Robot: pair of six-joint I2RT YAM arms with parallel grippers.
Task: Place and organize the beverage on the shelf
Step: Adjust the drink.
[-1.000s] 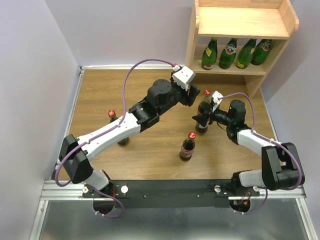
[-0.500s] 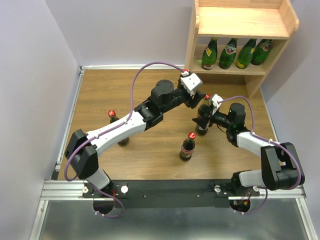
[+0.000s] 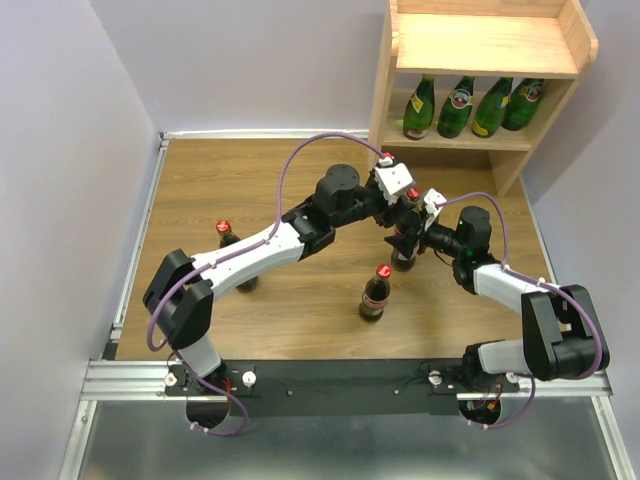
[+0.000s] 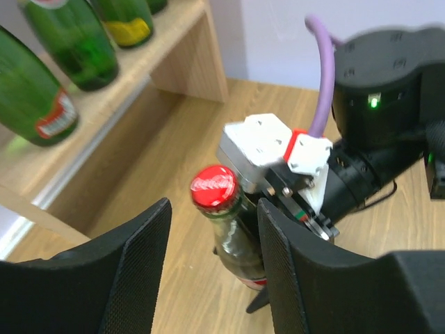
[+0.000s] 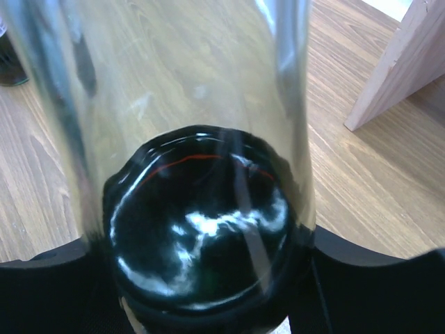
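Just before the shelf (image 3: 383, 95), the right gripper (image 3: 410, 240) clamps a cola bottle (image 4: 235, 242) (red cap up); the left gripper (image 4: 214, 216) stands open, its fingers nearing the neck.

Shelf (image 3: 485, 45): light wood, 2 tiers, raised rim on top board; far right, upright.
Green bottles (image 3: 456, 107): 4, gold caps; side by side on lower tier.
Left cola bottle (image 3: 223, 228): red cap; upright, near left, partly hidden.
Middle cola bottle (image 3: 375, 295): upright, near centre.
Right cola bottle (image 4: 215, 188): upright, clamped around mid-height by right gripper (image 5: 208, 282), near shelf.
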